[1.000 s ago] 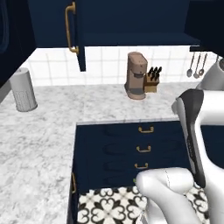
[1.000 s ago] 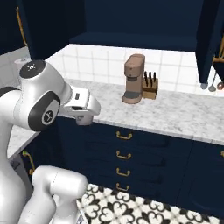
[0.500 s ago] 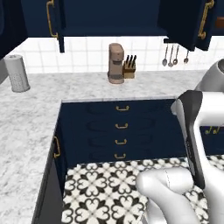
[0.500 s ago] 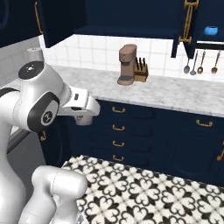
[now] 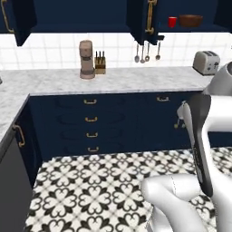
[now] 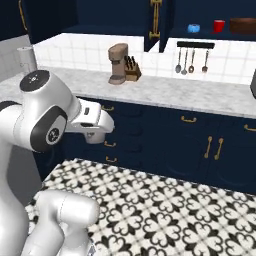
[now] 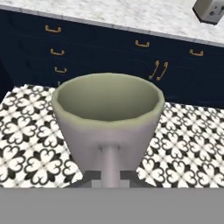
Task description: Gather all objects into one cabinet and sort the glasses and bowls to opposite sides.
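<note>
Jaws clamped: our gripper point(image 7: 111, 173) is holding the grey-beige cup point(image 7: 108, 118) upright; red cup point(image 5: 172, 21) and wooden bowl point(image 5: 190, 20) are sitting in the open cabinet point(image 5: 142, 20).

The open cabinet point(image 6: 165, 25) shelf carries blue bowl point(image 6: 193, 28), red cup point(image 6: 219, 26), wooden bowl point(image 6: 243, 26).

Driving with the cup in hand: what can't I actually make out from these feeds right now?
- Hand view: the grey-beige cup sits right in front of the lens and hides the part of the floor behind it.
- Left base view: the open cabinet door covers the shelf left of the red cup.
- Right base view: the wooden bowl is cut by the right edge; the blue bowl is too small for detail.
</note>
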Robot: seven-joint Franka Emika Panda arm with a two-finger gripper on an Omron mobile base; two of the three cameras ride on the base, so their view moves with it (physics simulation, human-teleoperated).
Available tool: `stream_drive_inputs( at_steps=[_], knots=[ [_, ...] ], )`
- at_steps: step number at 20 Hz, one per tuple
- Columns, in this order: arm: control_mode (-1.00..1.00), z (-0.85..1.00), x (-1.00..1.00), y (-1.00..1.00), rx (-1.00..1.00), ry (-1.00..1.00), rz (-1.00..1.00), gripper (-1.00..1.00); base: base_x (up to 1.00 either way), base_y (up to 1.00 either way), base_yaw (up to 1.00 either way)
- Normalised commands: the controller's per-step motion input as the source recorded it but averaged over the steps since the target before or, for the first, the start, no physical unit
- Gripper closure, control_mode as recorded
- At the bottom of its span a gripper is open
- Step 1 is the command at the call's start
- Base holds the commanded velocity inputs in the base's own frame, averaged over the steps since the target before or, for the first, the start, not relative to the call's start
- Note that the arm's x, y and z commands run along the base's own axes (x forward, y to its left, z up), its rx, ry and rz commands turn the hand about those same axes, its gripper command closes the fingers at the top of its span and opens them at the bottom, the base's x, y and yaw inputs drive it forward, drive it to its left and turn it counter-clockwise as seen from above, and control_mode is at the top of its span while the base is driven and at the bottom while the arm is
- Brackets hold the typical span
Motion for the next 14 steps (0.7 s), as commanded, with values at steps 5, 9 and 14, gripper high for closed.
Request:
stream_drive_inputs(
  at_steps=[5,9,14],
  knots=[
    [1.0,0.0,0.0,0.0,0.0,0.0,0.0,1.0,0.15,-1.0,-0.03],
    [1.0,0.0,0.0,0.0,0.0,0.0,0.0,1.0,0.61,-0.81,0.0],
    [1.0,0.0,0.0,0.0,0.0,0.0,0.0,1.0,0.93,-0.46,0.0]
  ],
)
